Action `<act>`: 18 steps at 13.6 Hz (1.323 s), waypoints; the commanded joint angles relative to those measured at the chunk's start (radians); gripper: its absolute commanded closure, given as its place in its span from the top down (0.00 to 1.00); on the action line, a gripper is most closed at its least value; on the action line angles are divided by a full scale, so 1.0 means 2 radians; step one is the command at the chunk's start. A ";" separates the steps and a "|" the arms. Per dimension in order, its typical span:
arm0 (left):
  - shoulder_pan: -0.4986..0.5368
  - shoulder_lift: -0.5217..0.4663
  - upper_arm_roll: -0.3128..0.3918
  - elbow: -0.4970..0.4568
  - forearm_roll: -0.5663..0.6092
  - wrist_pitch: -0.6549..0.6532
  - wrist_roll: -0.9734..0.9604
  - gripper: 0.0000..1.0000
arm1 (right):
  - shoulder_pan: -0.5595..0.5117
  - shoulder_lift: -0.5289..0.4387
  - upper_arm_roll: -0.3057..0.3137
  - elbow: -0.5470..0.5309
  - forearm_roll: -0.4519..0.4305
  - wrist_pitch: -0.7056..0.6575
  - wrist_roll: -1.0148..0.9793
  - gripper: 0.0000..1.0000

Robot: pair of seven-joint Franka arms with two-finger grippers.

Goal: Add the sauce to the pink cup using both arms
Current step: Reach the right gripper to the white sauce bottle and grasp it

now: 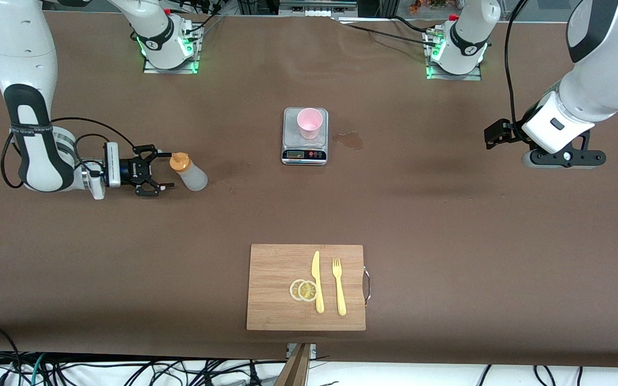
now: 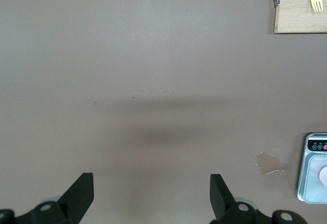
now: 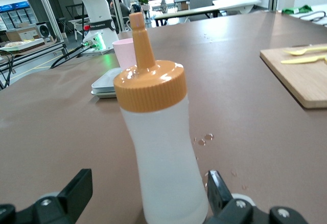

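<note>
While the sauce (image 1: 190, 172) stands mid-left of frame, the spread right gripper (image 1: 160, 172) flanks it; the left gripper (image 2: 152, 196) hovers spread.

Honestly, nothing here is really readable. The scale (image 1: 304, 136) has a small display and buttons along its front edge, lower middle of its body, but no digits come through. There's tiny print on the right arm's black band (image 1: 31, 128), upper left, too small to make out.

We cannot read the grey scale's small display (image 1: 296, 154); beside it, the left wrist view's edge crops the pale pink plastic tumbler (image 2: 324, 175).
</note>
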 commanded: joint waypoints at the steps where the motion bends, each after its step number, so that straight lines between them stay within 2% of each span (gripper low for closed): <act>1: 0.004 -0.007 -0.001 -0.004 -0.009 -0.005 0.009 1.00 | -0.005 0.005 0.009 -0.010 0.022 -0.007 -0.045 1.00; 4: 0.004 -0.007 -0.001 -0.004 -0.009 -0.005 0.009 1.00 | -0.005 0.008 0.009 -0.011 0.033 -0.048 -0.076 1.00; 12: 0.004 -0.007 -0.001 -0.004 -0.009 -0.006 0.009 1.00 | -0.004 0.038 0.010 -0.009 0.055 -0.065 -0.116 1.00; 18: 0.003 -0.007 -0.001 -0.004 -0.009 -0.008 0.009 1.00 | -0.002 0.056 0.036 -0.008 0.093 -0.068 -0.118 1.00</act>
